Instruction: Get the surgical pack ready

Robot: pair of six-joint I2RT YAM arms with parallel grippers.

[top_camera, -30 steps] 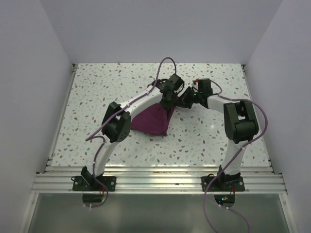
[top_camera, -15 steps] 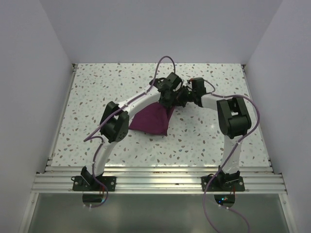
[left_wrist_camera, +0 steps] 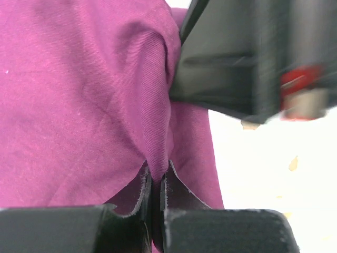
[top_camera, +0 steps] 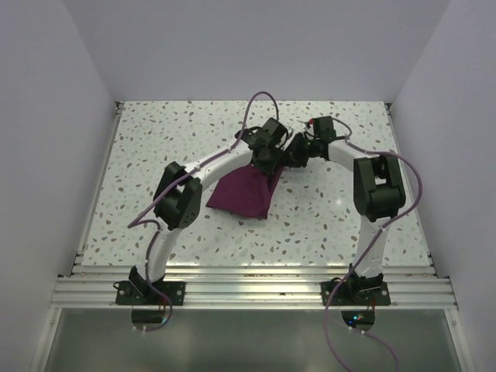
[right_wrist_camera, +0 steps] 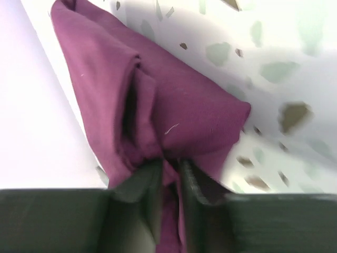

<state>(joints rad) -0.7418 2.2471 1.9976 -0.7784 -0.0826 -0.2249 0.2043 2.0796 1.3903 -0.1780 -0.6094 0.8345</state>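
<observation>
- Noting position first: the surgical pack [top_camera: 240,192], a deep purple-maroon fabric cloth folded into a rough wedge-shaped bundle, lies near the middle of the white speckled table [top_camera: 155,147], between the two arms.
- Its far right corner is gathered up where both wrists meet. The rest of the bundle lies flat on the table.
- Left gripper [left_wrist_camera: 156,171]: the black fingers are almost fully closed and pinch a thin ridge of the cloth, which rises from between the tips.
- Right gripper [right_wrist_camera: 171,169]: the black fingers stand narrowly apart with a bunched fold sitting in the gap and touching both. You cannot tell from the wrist view whether that fold is clamped or loose.
- The two grippers sit just beside each other at that corner, and the right one's dark body fills the upper right of the left wrist view.
- Judged step: working one corner of the pack with both arms, probably passing or re-gripping it for the next fold.
- To do it well, hold the left pinch firm until you have confirmed what the right fingers have.
- Move the wrists apart slowly along the cloth edge, since they are close enough to collide.
- Watch for several layers caught in one pinch, which would drag the whole bundle instead of one flap.
</observation>
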